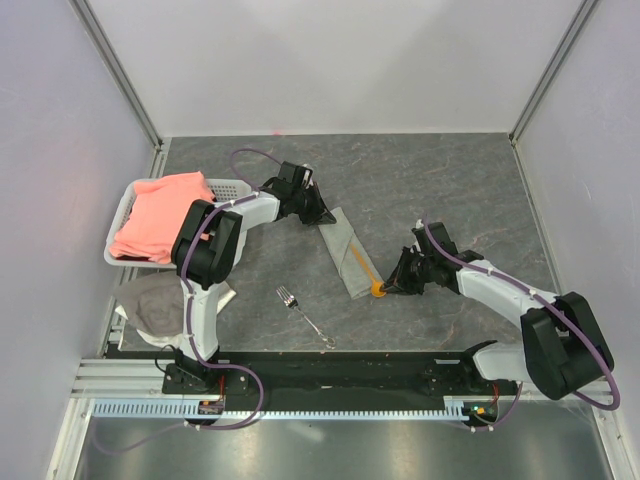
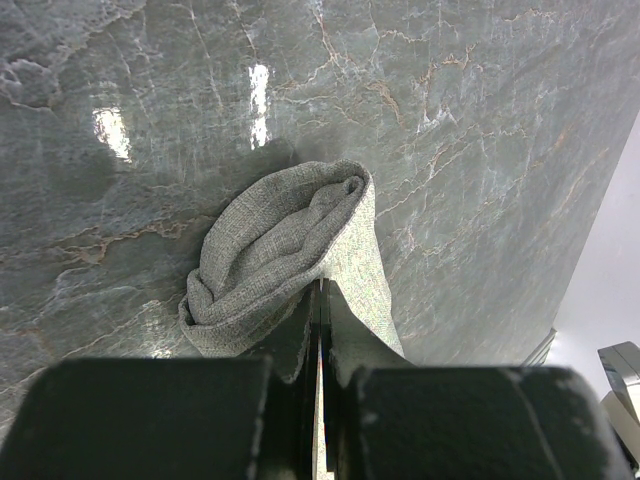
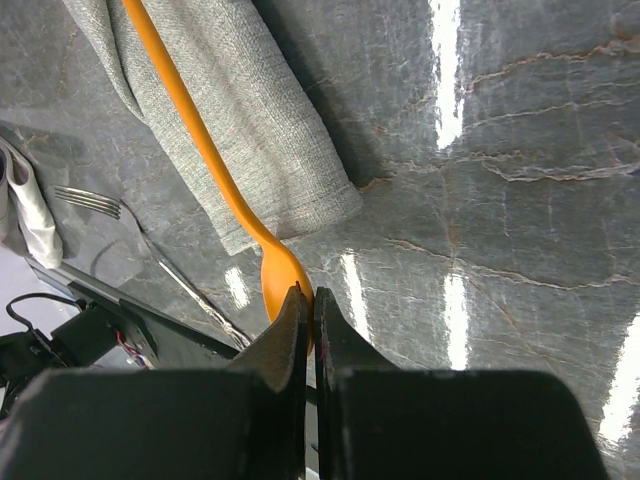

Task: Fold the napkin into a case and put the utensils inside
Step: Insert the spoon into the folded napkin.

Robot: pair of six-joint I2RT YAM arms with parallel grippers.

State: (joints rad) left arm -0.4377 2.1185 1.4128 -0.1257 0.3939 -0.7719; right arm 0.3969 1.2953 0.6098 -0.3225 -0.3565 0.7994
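My L gripper (image 2: 320, 292) pinches the far end of the case (image 1: 340, 240), mid-table (image 1: 450, 180). R gripper (image 3: 308, 300) clamps the orange spoon (image 3: 200, 140) by its bowl, handle along the cloth. The fork (image 1: 305, 312) lies toward the front edge.

We find top view bright, evenly lit from above; pale walls (image 1: 300, 60) near washed out. Arms throw faint soft shadows on worktop (image 1: 450, 180). Wrist views dimmer, higher contrast. Glossy worktop there shows white glare streaks: upper left in left wrist view, right half in right wrist view. Grey cloth (image 2: 270, 250) weave sharp, dark shadow beside it. Orange spoon (image 3: 190, 130) crisp. Left pincer (image 2: 318, 300) and right pincer (image 3: 308, 300) close to lens, black, blurred.
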